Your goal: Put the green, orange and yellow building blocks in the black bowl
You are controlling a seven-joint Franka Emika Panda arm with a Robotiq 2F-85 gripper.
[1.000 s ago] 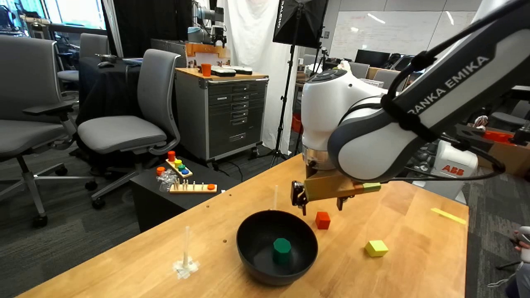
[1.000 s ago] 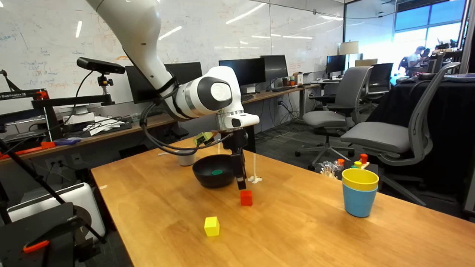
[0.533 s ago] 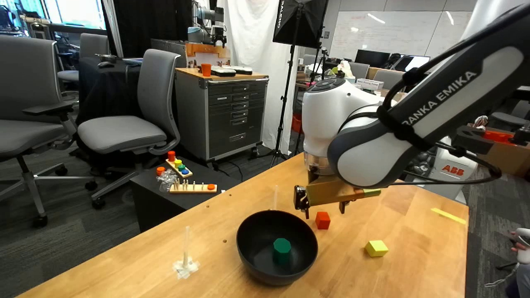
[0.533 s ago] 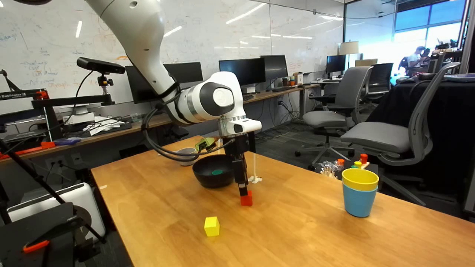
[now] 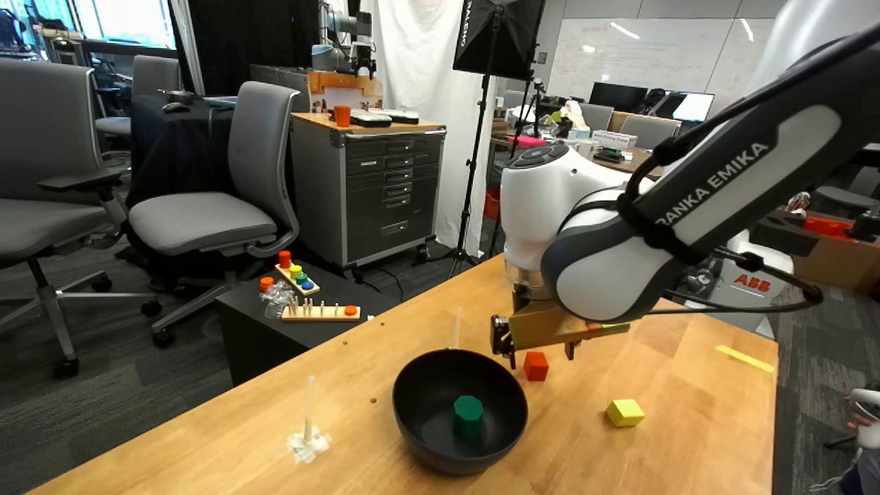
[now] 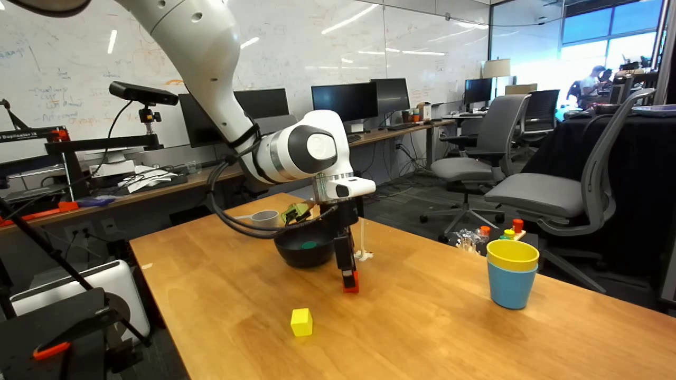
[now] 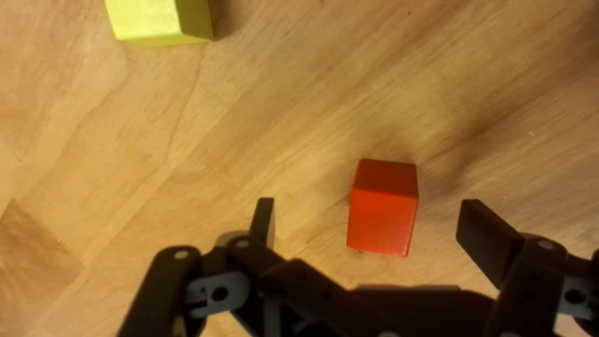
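Observation:
Inside the black bowl (image 5: pixel 419 412) sits the green block (image 5: pixel 469 414); both exterior views show it there. The orange block (image 7: pixel 381 222) rests on the wooden table beside the bowl. Over it is my gripper (image 7: pixel 368 202), pointing down with its jaws spread wide; in the wrist view one finger stands on either side of the block, with a gap on both sides. An exterior view has a finger (image 6: pixel 347 274) partly covering the orange block. The yellow block (image 5: pixel 625 413) lies apart on the table, and its top part is cut off at the wrist view's upper edge.
A yellow cup (image 6: pixel 512 253) nested in a blue cup (image 6: pixel 510 287) stands farther along the table. A grey cup (image 6: pixel 265 217) is behind the bowl. Thin upright sticks, one a taped stick (image 5: pixel 309 412), rise from the table near the bowl.
My gripper has come down steadily over the orange block, its jaws still spread. The blocks and the bowl have stayed in place.

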